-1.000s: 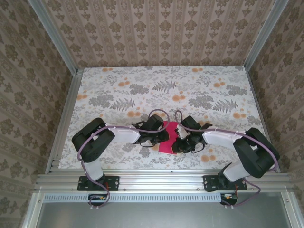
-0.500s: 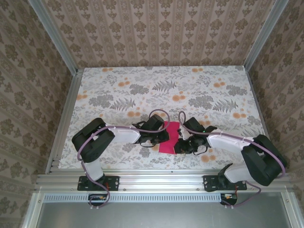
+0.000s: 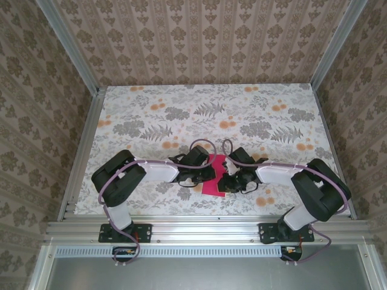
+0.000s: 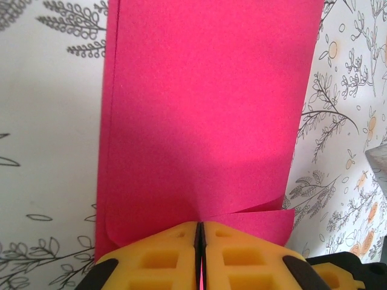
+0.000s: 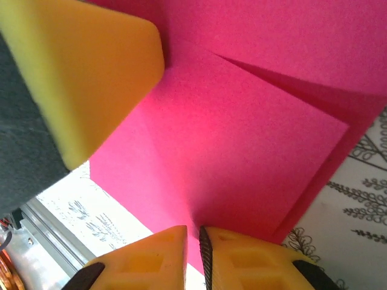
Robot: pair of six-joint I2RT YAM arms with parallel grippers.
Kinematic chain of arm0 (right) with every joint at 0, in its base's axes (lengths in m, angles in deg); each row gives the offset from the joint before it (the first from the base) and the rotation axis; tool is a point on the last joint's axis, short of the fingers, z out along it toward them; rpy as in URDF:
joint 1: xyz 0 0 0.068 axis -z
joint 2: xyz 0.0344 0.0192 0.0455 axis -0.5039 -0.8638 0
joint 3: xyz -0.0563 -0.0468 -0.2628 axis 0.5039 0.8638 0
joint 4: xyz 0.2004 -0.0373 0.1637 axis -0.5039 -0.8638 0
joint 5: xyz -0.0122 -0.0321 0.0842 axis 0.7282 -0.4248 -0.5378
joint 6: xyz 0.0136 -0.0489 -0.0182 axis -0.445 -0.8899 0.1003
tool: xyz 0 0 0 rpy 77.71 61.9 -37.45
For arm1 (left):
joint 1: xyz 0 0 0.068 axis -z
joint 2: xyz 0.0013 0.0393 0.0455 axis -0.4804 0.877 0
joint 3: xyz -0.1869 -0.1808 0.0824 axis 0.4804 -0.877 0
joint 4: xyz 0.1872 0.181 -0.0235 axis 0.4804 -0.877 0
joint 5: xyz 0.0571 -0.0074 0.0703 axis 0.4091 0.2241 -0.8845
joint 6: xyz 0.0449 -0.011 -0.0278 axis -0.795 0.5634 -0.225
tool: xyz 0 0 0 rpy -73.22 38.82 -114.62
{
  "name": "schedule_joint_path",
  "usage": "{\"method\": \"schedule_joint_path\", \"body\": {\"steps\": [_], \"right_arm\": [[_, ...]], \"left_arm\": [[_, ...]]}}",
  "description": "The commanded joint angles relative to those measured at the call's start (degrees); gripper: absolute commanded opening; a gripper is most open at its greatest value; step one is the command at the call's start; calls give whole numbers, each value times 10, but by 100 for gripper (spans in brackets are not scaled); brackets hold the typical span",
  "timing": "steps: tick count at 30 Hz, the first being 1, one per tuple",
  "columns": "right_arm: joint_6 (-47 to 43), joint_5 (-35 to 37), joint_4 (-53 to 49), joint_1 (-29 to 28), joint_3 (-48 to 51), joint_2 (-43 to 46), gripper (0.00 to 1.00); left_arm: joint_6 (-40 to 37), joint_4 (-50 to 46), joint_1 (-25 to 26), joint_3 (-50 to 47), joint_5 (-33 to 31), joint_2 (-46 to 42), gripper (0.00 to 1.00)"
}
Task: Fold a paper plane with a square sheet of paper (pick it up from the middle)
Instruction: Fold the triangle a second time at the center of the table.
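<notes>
The square sheet of paper (image 3: 211, 186) is bright magenta-red and lies folded into overlapping layers between the two arms, near the table's front edge. My left gripper (image 3: 207, 172) is shut on its left side. In the left wrist view the yellow jaws (image 4: 200, 228) pinch the near edge of the paper (image 4: 205, 109), where a folded flap curls off to the right. My right gripper (image 3: 225, 179) is slightly open on the paper's right side. In the right wrist view its fingertips are parted over the sheet (image 5: 242, 151), with a left-gripper finger (image 5: 91, 66) at upper left.
The floral-print table (image 3: 181, 115) stretches away behind the arms. An aluminium rail (image 3: 205, 228) runs along the near edge, and it crosses the lower left of the right wrist view as the rail (image 5: 48, 232). Wallpapered walls enclose the left, right and back.
The right arm swung outward and toward the near edge, then came back in toward the paper. The left arm stayed put. The left gripper kept its hold.
</notes>
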Motion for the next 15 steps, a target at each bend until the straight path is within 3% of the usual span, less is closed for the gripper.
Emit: {"method": "schedule_joint_path", "body": {"steps": [1, 9, 15], "right_arm": [[9, 24, 6, -4, 40, -36, 17], [25, 20, 35, -4, 60, -34, 16], [31, 19, 41, -4, 55, -35, 16]], "left_arm": [[-22, -48, 2, 2, -12, -2, 13], [-36, -42, -3, 4, -7, -73, 25], [-15, -31, 4, -9, 1, -90, 23]]}}
